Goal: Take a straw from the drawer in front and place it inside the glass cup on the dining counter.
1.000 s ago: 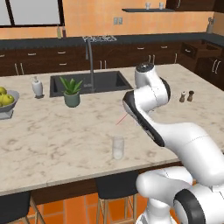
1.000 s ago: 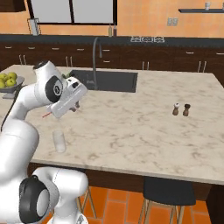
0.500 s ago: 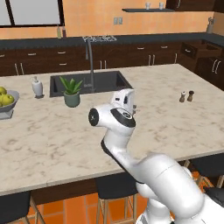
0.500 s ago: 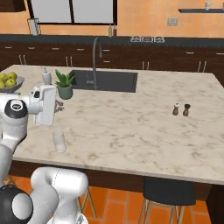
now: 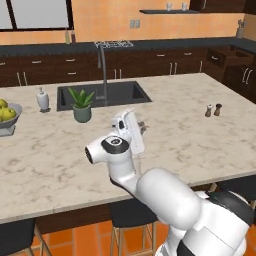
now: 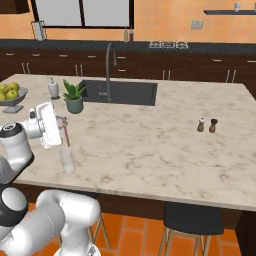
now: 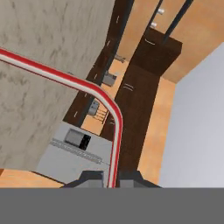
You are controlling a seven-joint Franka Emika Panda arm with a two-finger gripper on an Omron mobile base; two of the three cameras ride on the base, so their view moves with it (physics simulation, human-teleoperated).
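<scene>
Tool (image 6: 62, 121) clamps straw (image 6: 66, 136) — seemingly just above glass cup (image 6: 67, 161).

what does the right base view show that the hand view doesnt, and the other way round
Right base view: the glass cup standing near the counter's front edge, below the straw's lower end, plus the sink, potted plant, fruit bowl and two shakers.

Hand view: the straw's bend close up, and its shaft pinched between the two finger tips.

Both: the straw, the gripper shut on it, and the dining counter.
</scene>
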